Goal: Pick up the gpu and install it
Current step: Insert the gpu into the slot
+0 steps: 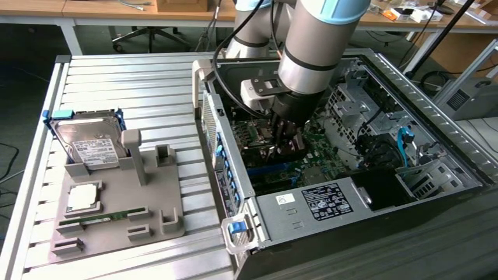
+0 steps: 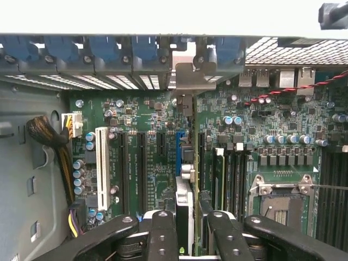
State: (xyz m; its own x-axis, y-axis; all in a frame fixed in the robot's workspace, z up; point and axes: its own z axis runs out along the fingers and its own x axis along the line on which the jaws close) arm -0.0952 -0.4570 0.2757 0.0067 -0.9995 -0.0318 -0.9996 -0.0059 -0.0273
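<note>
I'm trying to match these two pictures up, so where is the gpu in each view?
Exterior view: the gpu stands on edge in the gripper, low inside the open computer case.
Wrist view: the gpu shows edge-on between the fingers, its bracket reaching the case's rear slots.
Shared landmark: the green motherboard directly beneath the card.
</note>
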